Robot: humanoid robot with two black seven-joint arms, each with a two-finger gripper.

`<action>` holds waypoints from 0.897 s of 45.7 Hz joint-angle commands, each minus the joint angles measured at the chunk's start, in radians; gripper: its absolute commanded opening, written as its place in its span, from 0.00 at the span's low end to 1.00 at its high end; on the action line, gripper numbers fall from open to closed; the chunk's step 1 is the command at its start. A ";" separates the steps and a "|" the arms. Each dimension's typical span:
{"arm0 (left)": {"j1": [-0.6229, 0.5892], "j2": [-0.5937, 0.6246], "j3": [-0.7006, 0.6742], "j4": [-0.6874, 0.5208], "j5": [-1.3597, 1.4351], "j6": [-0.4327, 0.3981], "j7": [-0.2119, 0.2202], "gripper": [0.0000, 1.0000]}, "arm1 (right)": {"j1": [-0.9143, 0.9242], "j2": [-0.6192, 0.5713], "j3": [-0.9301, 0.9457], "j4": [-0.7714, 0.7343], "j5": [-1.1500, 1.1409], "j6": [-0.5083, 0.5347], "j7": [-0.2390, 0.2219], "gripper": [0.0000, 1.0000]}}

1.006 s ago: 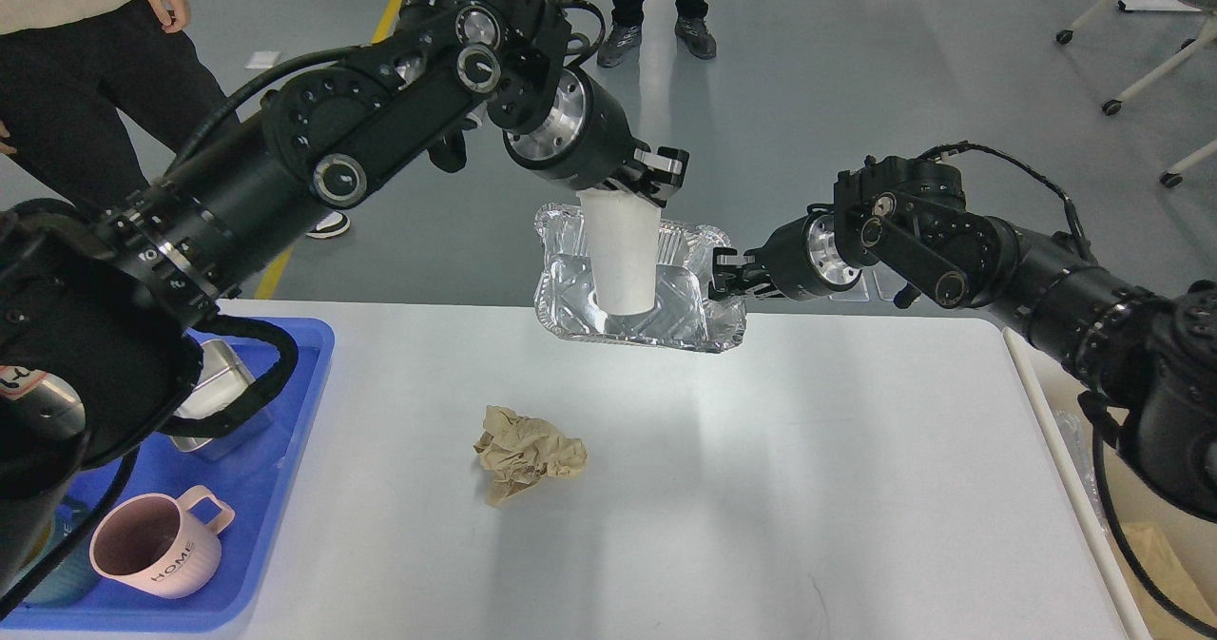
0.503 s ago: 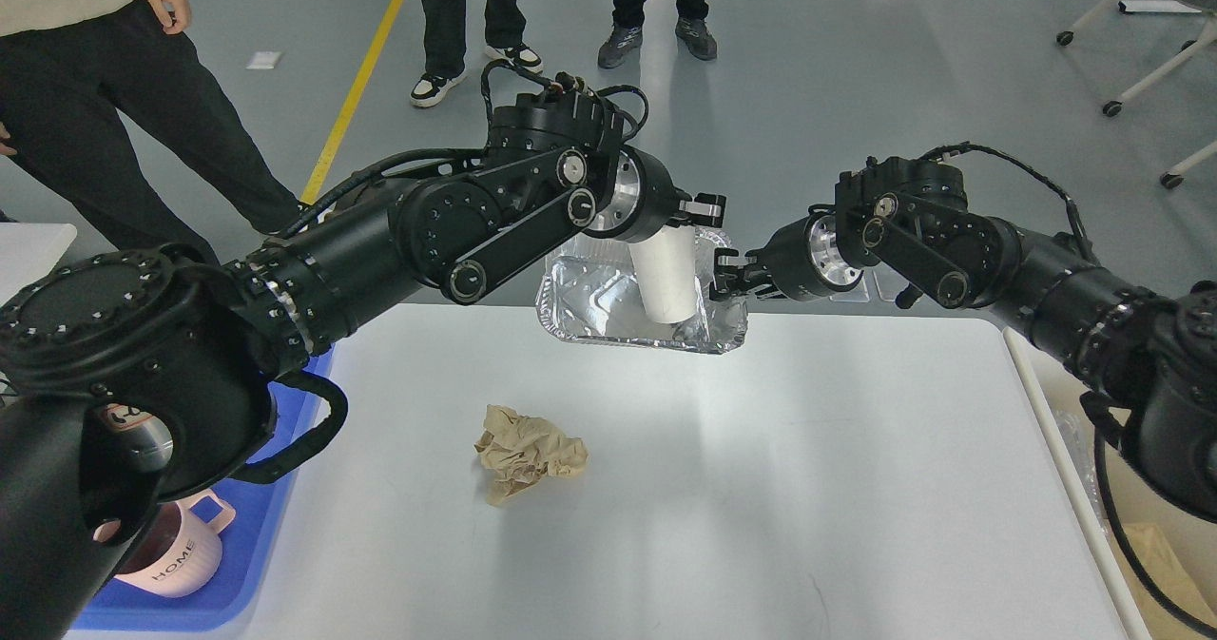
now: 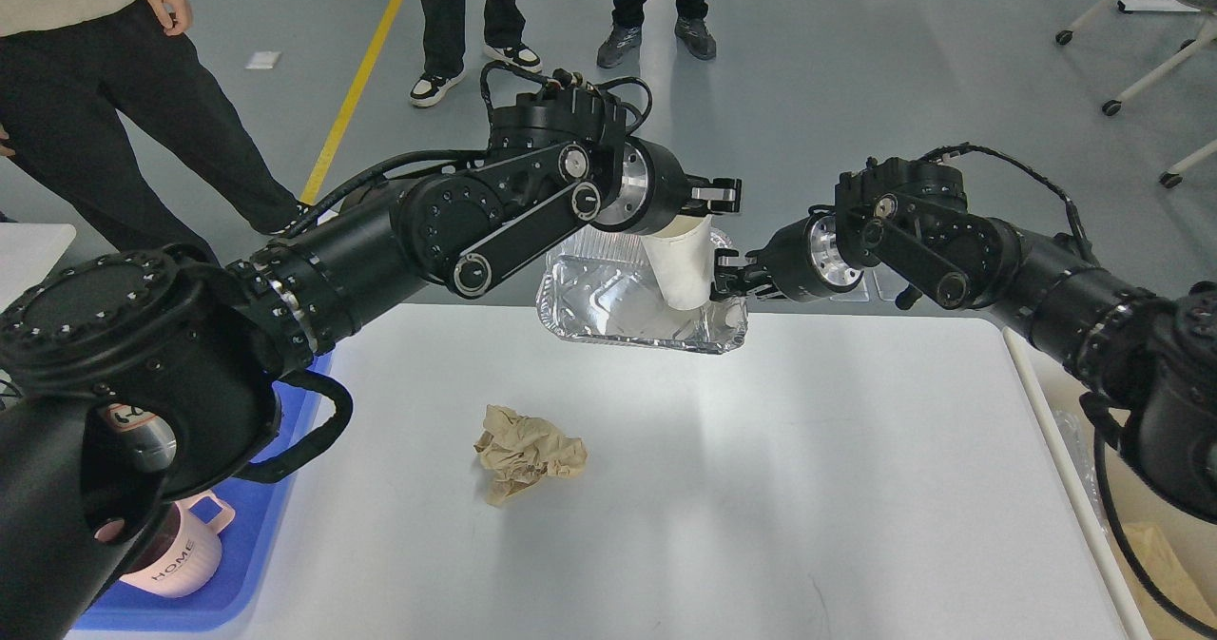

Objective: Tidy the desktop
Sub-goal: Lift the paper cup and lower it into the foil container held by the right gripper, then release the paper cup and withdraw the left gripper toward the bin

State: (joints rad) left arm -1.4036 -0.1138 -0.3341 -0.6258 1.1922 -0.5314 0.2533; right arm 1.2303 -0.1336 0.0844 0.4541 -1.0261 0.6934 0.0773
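Over the far edge of the table (image 3: 761, 488), toward twelve o'clock in the head view, a foil tray (image 3: 608, 309) hangs in the air, held at its right rim by the right end effector (image 3: 720, 279), whose fingers are closed on that rim. The left end effector (image 3: 708, 204) sits just above the tray's right half, letting go of the rim of a white paper cup (image 3: 681, 269); the cup tilts, its base down inside the tray, close to the right end effector. The white-grey table fills the lower middle of the view — the surface to be tidied. A crumpled brown paper ball (image 3: 526, 452) lies on it toward seven o'clock from the tray, well apart from both arms. At eight o'clock, a blue plastic tray (image 3: 200, 602) rests at the table's left edge, carrying a pink mug (image 3: 176, 559) lettered HOME, partly hidden behind the left arm. At four o'clock, just past the table's right edge, a cream-coloured bin (image 3: 1122, 516) shows.
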 commanded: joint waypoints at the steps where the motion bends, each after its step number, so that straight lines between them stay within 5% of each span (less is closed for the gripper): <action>1: -0.067 0.013 -0.008 0.000 -0.112 -0.009 0.006 0.96 | -0.002 -0.001 0.000 0.000 0.000 0.000 0.001 0.00; 14: -0.321 0.149 -0.009 -0.002 -0.374 -0.114 0.014 0.96 | -0.006 -0.009 0.000 0.000 0.000 0.000 0.001 0.00; 31: -0.315 0.353 -0.011 -0.023 -0.574 -0.113 0.018 0.96 | -0.006 -0.012 0.000 0.000 0.000 0.001 0.001 0.00; 34: -0.310 0.384 -0.009 -0.032 -0.576 -0.163 0.015 0.96 | -0.006 -0.011 0.000 0.000 0.000 0.001 0.001 0.00; 39: -0.287 0.469 -0.029 -0.067 -0.582 -0.370 0.011 0.96 | -0.006 -0.009 0.000 0.000 0.000 0.001 0.001 0.00; 41: -0.250 0.506 -0.045 -0.126 -0.582 -0.366 0.009 0.96 | -0.006 -0.008 0.000 0.000 0.000 0.001 0.001 0.00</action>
State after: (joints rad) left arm -1.7084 0.3112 -0.3540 -0.6657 0.6104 -0.8060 0.2670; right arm 1.2241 -0.1440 0.0843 0.4543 -1.0261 0.6949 0.0783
